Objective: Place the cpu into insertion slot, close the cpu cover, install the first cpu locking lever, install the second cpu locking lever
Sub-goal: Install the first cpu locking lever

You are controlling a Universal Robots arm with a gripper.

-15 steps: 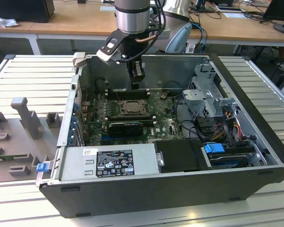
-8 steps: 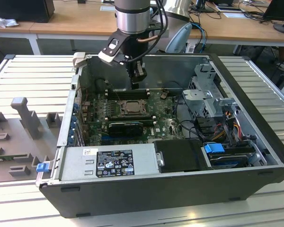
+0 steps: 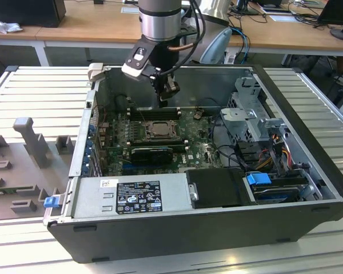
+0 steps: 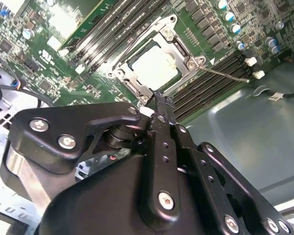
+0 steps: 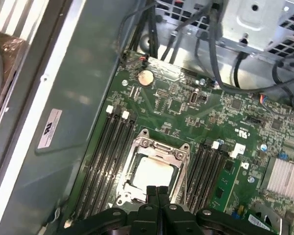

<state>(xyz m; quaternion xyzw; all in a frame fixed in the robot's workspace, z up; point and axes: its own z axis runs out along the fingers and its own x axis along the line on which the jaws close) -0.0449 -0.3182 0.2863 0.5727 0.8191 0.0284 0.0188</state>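
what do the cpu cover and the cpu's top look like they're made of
The cpu cover: seemingly stamped sheet metal, bare silvery-grey, with glints along its edges. The cpu: probably a metal lid, pale matte silvery-beige, flat and evenly lit, though the look alone can't confirm it.

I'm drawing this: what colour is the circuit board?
Green; the board shows best in the first wrist view.

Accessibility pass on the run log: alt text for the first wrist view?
The shut gripper sits at the edge of the insertion slot, where the cpu lies seated with the cpu cover closed over it. Long black memory slots flank the socket on both sides on the green circuit board, beside a grey case wall.
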